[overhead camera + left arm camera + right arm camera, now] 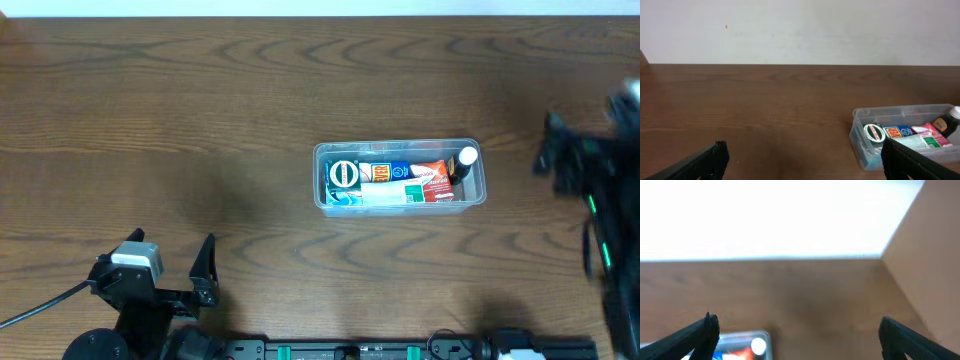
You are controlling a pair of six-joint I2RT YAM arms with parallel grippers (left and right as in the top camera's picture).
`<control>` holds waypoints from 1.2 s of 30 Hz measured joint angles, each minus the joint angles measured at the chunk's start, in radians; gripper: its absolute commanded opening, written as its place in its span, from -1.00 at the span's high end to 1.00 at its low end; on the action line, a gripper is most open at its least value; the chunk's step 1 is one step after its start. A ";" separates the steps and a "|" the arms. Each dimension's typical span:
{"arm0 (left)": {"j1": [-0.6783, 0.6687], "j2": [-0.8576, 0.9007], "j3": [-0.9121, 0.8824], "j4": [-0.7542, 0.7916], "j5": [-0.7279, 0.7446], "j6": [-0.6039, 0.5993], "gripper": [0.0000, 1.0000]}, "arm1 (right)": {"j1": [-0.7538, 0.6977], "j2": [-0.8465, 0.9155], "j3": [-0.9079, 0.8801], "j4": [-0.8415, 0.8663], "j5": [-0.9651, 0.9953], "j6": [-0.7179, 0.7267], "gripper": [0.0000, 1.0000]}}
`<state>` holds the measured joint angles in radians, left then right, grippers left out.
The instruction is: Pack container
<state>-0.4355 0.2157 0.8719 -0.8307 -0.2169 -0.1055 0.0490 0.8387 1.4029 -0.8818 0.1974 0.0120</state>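
- Overhead: a clear, see-through plastic rectangular container [400, 203] with rounded corners sits on the dark brown wooden worktop [200, 120], a little right of its middle and well apart from both arms.
- It holds a round green-and-white item [343, 175], a white tube [385, 194], a red packet [431, 177], and a dark bottle with a white cap [466, 159] at its right end.
- The left gripper [170, 255] is by the near edge towards the left corner, its black fingers spread wide around nothing.
- The right gripper [560, 160] is a blur at the right edge.
- Left wrist: the left gripper [804, 147] stands wide apart over bare wood. The container [858, 137] lies ahead to the right, partly behind the right-hand finger [910, 160].
- Right wrist: the right gripper [797, 324] is spread and empty. The container's rim [740, 336] shows at the bottom edge, beside the left-hand finger [700, 335].
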 measured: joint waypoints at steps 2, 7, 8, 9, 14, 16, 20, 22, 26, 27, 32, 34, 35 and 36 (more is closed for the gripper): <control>0.000 0.000 0.000 0.000 0.000 0.000 -0.96 | 0.027 -0.108 0.000 -0.032 -0.007 0.000 -0.98; 0.000 0.000 0.000 0.000 0.000 0.000 -0.96 | 0.049 -0.375 -0.042 -0.137 -0.068 0.000 -0.98; 0.000 0.000 0.000 0.000 0.000 0.000 -0.96 | 0.051 -0.432 -0.068 -0.148 -0.079 0.000 -0.98; 0.000 0.000 0.000 0.000 0.000 0.000 -0.96 | 0.051 -0.463 -0.085 -0.153 -0.087 0.002 -0.98; 0.000 0.000 0.000 0.000 0.000 0.000 -0.96 | 0.048 -0.666 -0.283 -0.144 -0.112 0.031 -0.98; 0.000 0.000 0.000 0.000 0.000 0.000 -0.96 | 0.040 -0.717 -0.365 -0.116 -0.116 0.042 -0.98; 0.000 0.000 0.000 0.000 0.000 0.000 -0.96 | 0.034 -0.784 -0.565 0.045 -0.124 0.061 -0.98; 0.000 0.000 0.000 0.000 0.000 0.000 -0.96 | 0.034 -0.793 -0.668 0.177 -0.132 0.066 -0.98; 0.000 0.000 -0.001 0.000 0.000 0.000 -0.96 | 0.034 -0.792 -0.896 0.494 -0.159 0.073 -0.98; 0.000 0.000 -0.001 -0.001 0.000 0.000 -0.96 | 0.034 -0.793 -0.972 0.607 -0.172 0.076 -0.98; 0.000 0.000 -0.001 0.000 0.000 0.000 -0.96 | 0.034 -0.794 -1.175 0.860 -0.224 0.077 -0.99; 0.000 0.000 -0.001 0.000 0.000 0.000 -0.96 | 0.034 -0.797 -1.219 0.892 -0.238 0.077 -0.98; 0.000 0.000 -0.001 0.000 0.000 0.000 -0.96 | 0.034 -0.801 -1.236 0.897 -0.245 0.077 -0.98; 0.000 0.000 -0.001 0.000 0.000 -0.001 -0.96 | 0.034 -0.808 -1.251 0.901 -0.249 0.077 -0.98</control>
<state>-0.4355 0.2153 0.8707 -0.8310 -0.2173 -0.1062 0.0826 0.0311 0.1516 0.0189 -0.0517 0.0887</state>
